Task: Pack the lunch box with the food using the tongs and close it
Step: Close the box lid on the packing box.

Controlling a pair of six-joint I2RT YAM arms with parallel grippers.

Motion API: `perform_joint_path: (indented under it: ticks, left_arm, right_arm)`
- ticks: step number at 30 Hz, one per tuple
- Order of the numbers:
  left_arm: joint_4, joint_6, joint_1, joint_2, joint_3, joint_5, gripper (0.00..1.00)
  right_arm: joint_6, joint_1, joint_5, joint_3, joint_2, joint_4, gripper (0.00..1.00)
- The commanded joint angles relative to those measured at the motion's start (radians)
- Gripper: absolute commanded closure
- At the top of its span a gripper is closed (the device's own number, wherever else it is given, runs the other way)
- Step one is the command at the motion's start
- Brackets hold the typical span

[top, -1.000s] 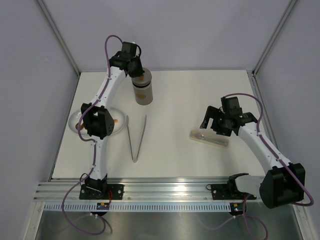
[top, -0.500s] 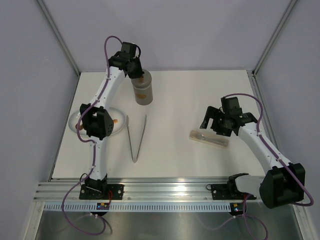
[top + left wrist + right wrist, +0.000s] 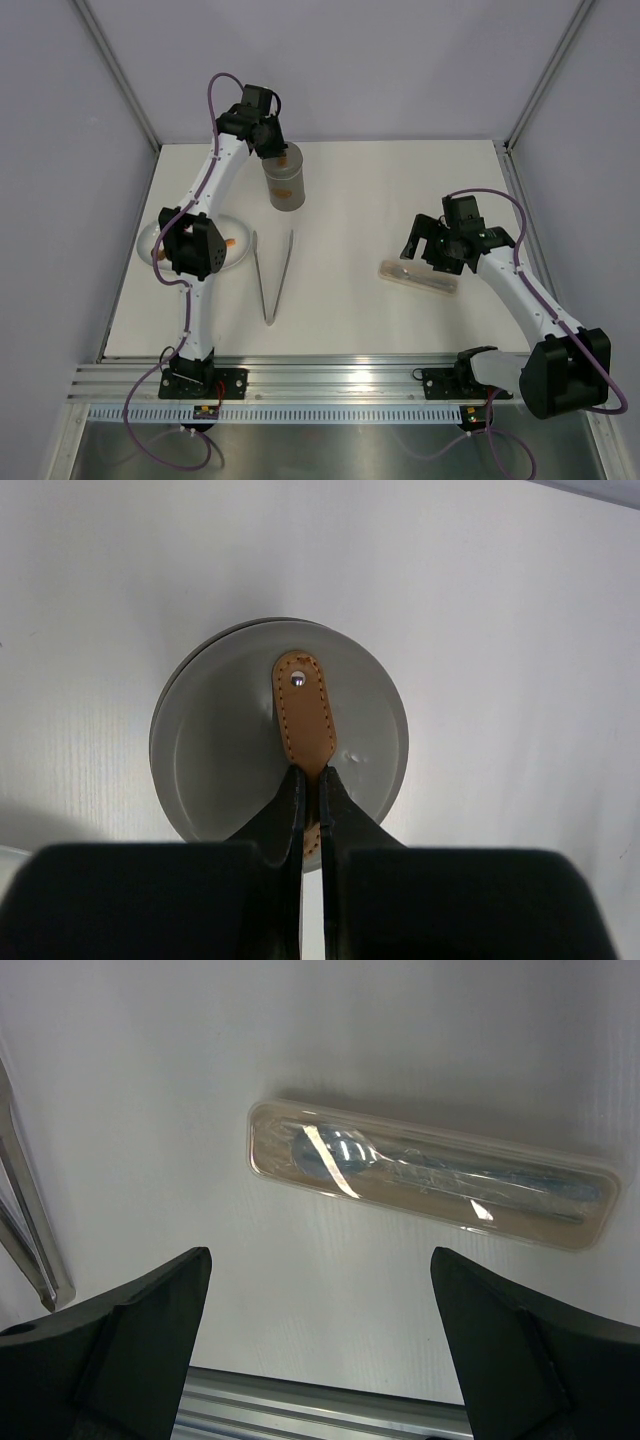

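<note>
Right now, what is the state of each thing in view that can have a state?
Left gripper: jaws shut on the strap of the lid.
Right gripper: jaws open, empty.
Lunch box: upright, lid over it; seated or not, cannot tell.
Tongs: flat on the table, untouched.
Food: on the plate, not packed.
Packet: wrapped, flat, under the right gripper.

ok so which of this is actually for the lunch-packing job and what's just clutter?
Job: grey lunch box; its lid, strap pinched in the left fingers; silver tongs; food pieces on the white plate.
Lying about: wrapped spoon packet, below the open right fingers.
</note>
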Motion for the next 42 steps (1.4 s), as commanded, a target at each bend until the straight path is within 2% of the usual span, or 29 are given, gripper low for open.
perform_joint_path:
  ticks: [1,26,34,42]
  left_arm:
    - [-0.028,0.0,0.006,-0.035,-0.016,-0.004,1.0]
    - [-0.029,0.001,0.006,0.027,-0.024,-0.006,1.0]
    - [0.012,0.014,0.006,-0.035,-0.055,-0.034,1.0]
    - [-0.04,0.021,0.006,0.011,0.028,-0.039,1.0]
  right_arm:
    - [0.011,-0.002,0.022,-0.008,-0.025,0.018,0.01]
    - [0.008,-0.003,0.021,-0.009,-0.019,0.025,0.01]
    - [0.008,-0.002,0.022,-0.008,-0.018,0.024,0.01]
    - [0.009,-0.003,0.021,-0.003,-0.013,0.024,0.01]
